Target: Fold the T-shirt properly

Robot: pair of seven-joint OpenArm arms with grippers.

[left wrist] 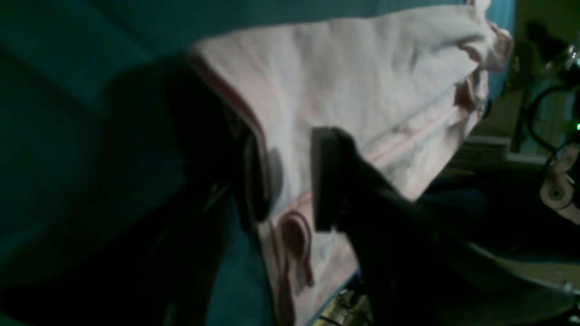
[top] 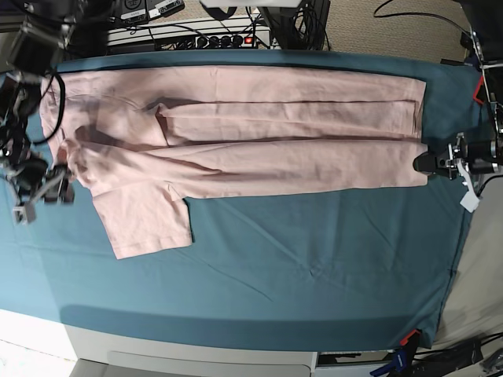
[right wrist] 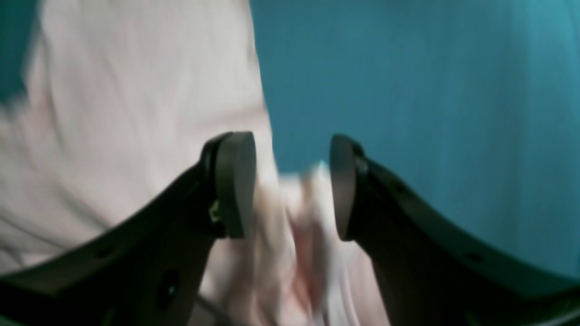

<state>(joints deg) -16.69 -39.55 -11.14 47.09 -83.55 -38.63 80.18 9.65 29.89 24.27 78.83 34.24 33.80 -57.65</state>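
Progress is partial: the T-shirt [top: 236, 133] is folded lengthwise once, one sleeve [top: 145, 220] left out; the left gripper [left wrist: 290, 181] is held with jaws apart around fabric, and the right gripper is moving, open and empty.

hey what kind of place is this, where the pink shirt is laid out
Probably a robotics lab or test bench, not a home: the T-shirt lies on a teal table cloth, with cabled electronics behind the table and a robot claw at the shirt's edge.
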